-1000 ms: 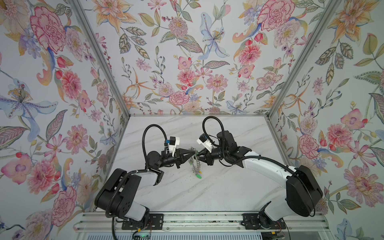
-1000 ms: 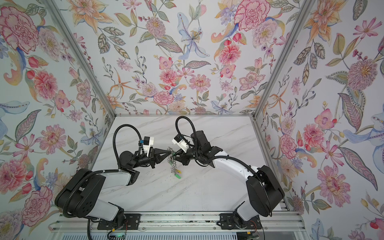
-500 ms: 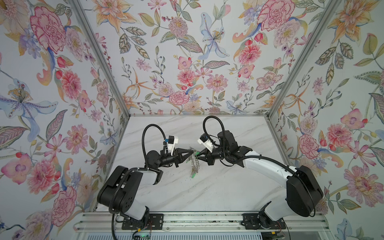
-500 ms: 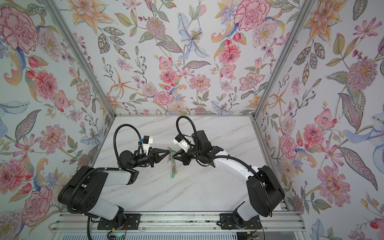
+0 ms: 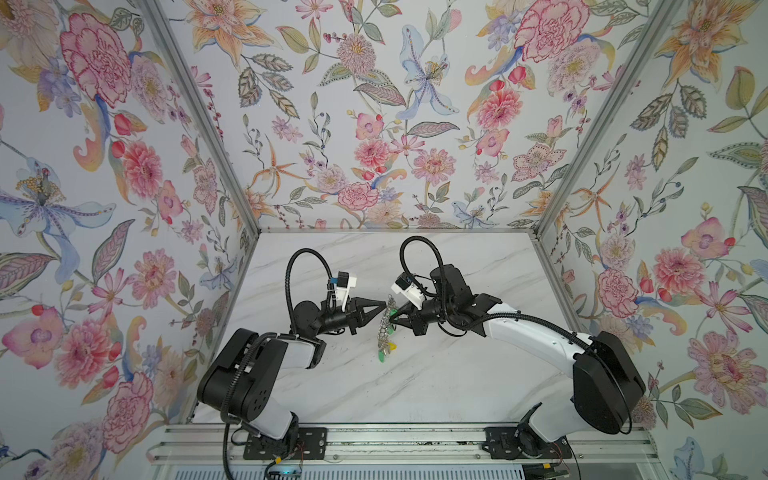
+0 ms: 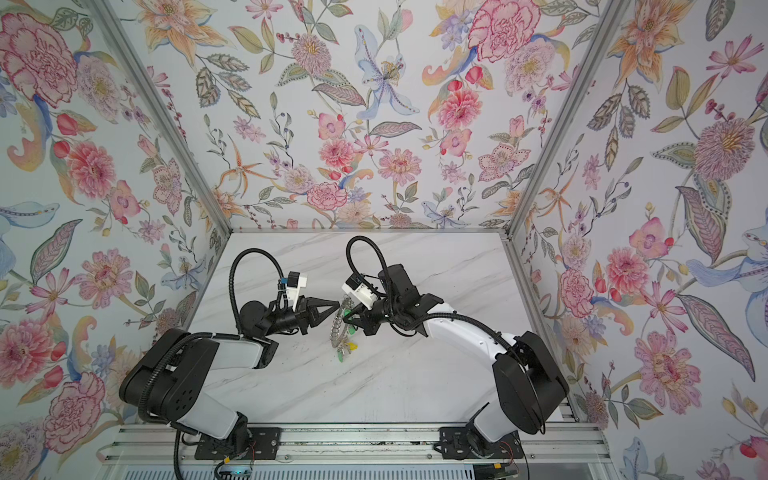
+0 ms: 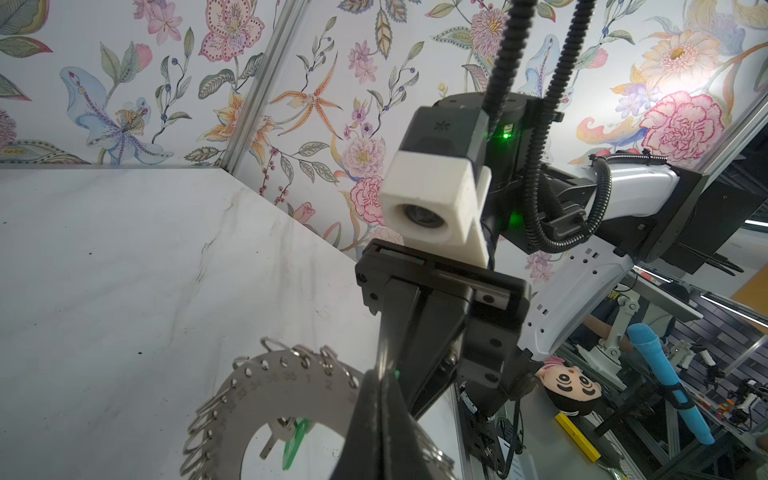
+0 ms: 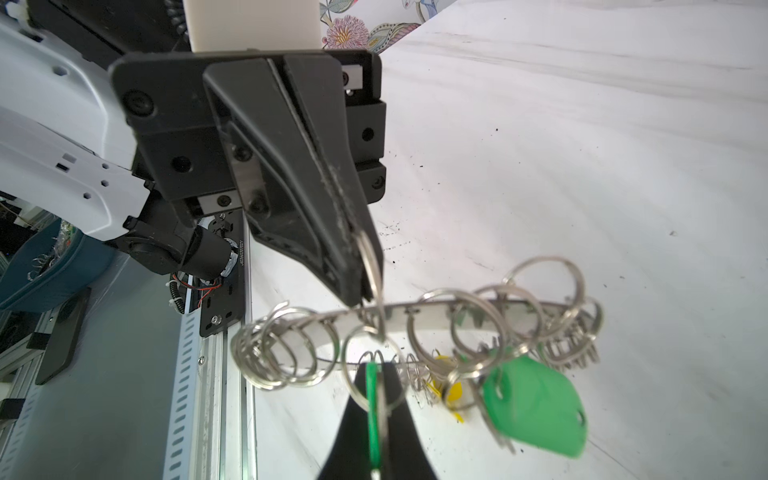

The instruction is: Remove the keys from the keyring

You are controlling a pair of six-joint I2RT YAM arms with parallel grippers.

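Observation:
The keyring (image 5: 385,323) hangs in the air over the middle of the table, edge-on in both top views (image 6: 337,326). In the left wrist view it is a flat grey disc (image 7: 266,390) with wire loops round its rim. My left gripper (image 5: 385,308) (image 8: 361,297) is shut on one wire loop (image 8: 371,259) at the rim. My right gripper (image 5: 395,318) (image 8: 376,368) faces it from the other side, shut on a green-tagged key (image 8: 374,411) seen edge-on. More keys dangle below with a green tag (image 8: 536,411) and a yellow tag (image 8: 451,390).
The white marble table (image 5: 415,386) is boxed in by floral walls on three sides, with an aluminium rail (image 5: 374,440) along the front. Dark specks dot the table under the ring. A blue bin (image 8: 50,266) sits beyond the table's edge.
The dangling keys have swung slightly to the left. Both grippers stay almost where they were, closed at the ring.

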